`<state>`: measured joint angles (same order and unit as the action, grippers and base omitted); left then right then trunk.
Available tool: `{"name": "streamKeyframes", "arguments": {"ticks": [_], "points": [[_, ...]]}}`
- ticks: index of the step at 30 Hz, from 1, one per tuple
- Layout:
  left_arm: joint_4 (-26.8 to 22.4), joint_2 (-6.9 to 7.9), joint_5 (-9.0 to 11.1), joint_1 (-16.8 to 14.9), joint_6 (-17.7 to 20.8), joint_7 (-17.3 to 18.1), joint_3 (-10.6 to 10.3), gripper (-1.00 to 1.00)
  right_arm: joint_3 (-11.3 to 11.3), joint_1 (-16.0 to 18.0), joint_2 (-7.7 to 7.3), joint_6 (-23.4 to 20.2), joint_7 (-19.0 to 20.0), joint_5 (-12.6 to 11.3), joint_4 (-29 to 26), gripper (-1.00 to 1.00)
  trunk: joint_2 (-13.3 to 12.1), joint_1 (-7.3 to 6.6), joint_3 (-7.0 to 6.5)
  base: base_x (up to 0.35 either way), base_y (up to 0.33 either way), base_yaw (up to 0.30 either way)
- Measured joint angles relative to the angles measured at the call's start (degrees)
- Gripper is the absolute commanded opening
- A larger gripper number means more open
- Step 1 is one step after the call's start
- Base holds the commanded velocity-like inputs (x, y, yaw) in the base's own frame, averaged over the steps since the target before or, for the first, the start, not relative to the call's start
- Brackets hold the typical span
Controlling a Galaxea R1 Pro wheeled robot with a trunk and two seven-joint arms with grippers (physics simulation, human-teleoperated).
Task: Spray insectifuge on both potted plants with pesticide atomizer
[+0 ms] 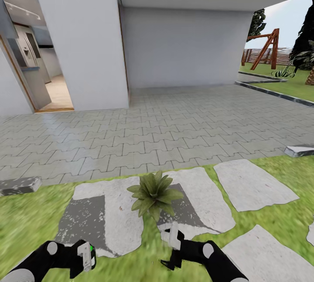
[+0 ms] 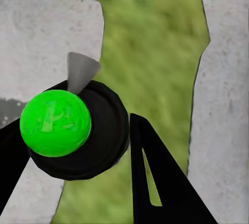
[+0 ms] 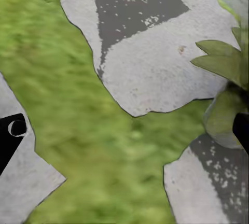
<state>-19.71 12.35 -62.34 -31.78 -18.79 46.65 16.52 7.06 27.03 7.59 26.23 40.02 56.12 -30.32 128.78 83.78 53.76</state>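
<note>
Left gripper [image 1: 87,256] was clamped on the pesticide atomizer [image 2: 78,130]: black body with a green cap between the fingers in the left wrist view. It sat low and near, left of centre over the lawn [image 1: 26,216]. Right gripper [image 1: 173,238] hung just near of the potted plant [image 1: 153,192]; whether its fingers were wide or narrow I couldn't tell.

Potted plant sat dead ahead, where the pale stepping stones [image 1: 257,186] meet, its leaves overlapping them.

Step in hand, by my read: spraying this rosette. Swing the left arm rightward so the nozzle faces the leaves, then sweep across the whole crown, not one spot. Pull the right gripper back first, since it's in the spray path.

Room: open grass on both sides, paved patio [image 1: 174,125] beyond, stone kerbs [image 1: 19,185] far left and far right. A second rosette [image 1: 284,72] sat far right.
</note>
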Motion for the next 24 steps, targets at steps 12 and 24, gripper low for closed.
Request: {"name": "streamKeyframes", "arguments": {"ticks": [12, 24], "points": [[-0.6, -0.93, 0.3, -1.0, 13.0, 0.0, 9.4, -1.0, 29.4, -0.3, -8.83, -5.1, -37.4, -0.1, 17.4, 1.0, 0.0, 0.0, 0.01, 0.0, 0.0, 0.0], [-1.2, -4.45, 0.0, -5.4, 32.5, -0.1, 9.4, -1.0, 42.5, -0.5, -8.21, -5.1, -55.2, -0.1, 23.0, 1.0, 0.0, 0.0, 0.0, 0.0, 0.0, 0.0]]}}
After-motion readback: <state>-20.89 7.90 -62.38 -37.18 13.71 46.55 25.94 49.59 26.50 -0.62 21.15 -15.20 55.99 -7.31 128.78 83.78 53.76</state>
